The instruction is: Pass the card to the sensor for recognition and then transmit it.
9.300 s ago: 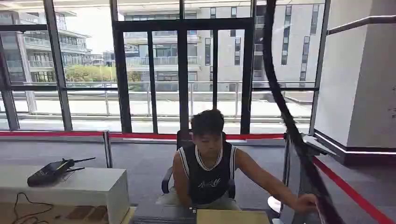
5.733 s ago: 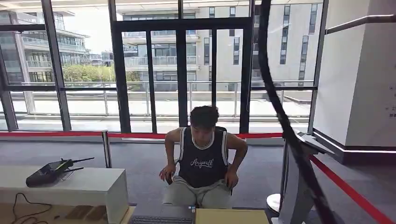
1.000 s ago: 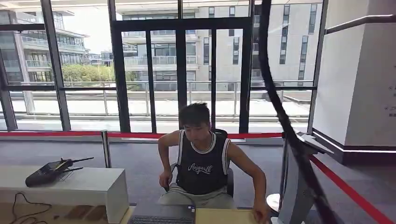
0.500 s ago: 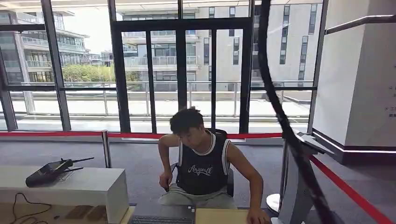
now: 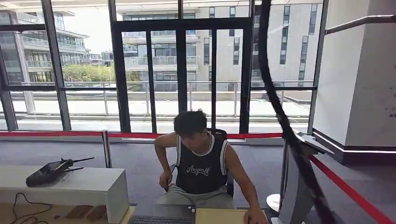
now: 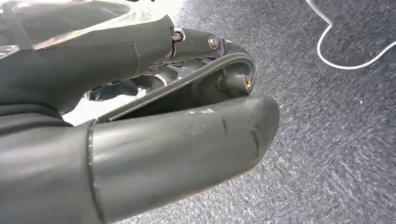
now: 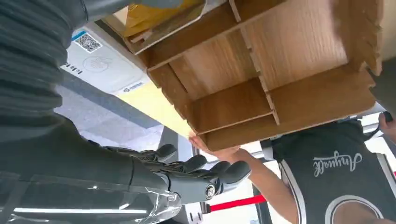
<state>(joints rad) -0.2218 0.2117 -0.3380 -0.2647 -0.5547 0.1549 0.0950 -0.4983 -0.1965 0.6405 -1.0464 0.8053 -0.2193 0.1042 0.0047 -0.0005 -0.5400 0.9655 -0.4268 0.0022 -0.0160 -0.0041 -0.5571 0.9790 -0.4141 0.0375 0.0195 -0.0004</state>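
One person (image 5: 201,163) sits in a chair behind the desk (image 5: 224,217), facing the robot, in a dark tank top. One arm reaches down and that hand (image 5: 254,217) rests at the desk's edge. Keyboard (image 5: 161,219) lies just beside the desk's tan top, on the person's near side.

White bench (image 5: 84,186) stands well to one side of the person, with a black device (image 5: 49,171) on top. Red tape (image 5: 140,135) runs behind the person, in front of the glass doors. Grey stand (image 5: 296,186) is on the person's other side, near the reaching arm. Black cable (image 5: 280,107) hangs close across the head view, in front of the stand.

Right hand (image 7: 187,170): fingers stretched out loosely side by side, nothing in them. It hovers beside a wooden rack (image 7: 280,56) with open compartments. The person's fingers touch the rack's edge, just beyond the robot's fingertips. White QR panel (image 7: 100,63) sits beside the rack.

Left hand (image 6: 140,116): hangs over grey carpet (image 6: 327,140), with a white cord (image 6: 345,65) on the floor. Dark fingers (image 6: 233,79) curl in toward the thick thumb (image 6: 187,149). Cannot tell if anything is pinched between them.

Card: cannot tell where it is.
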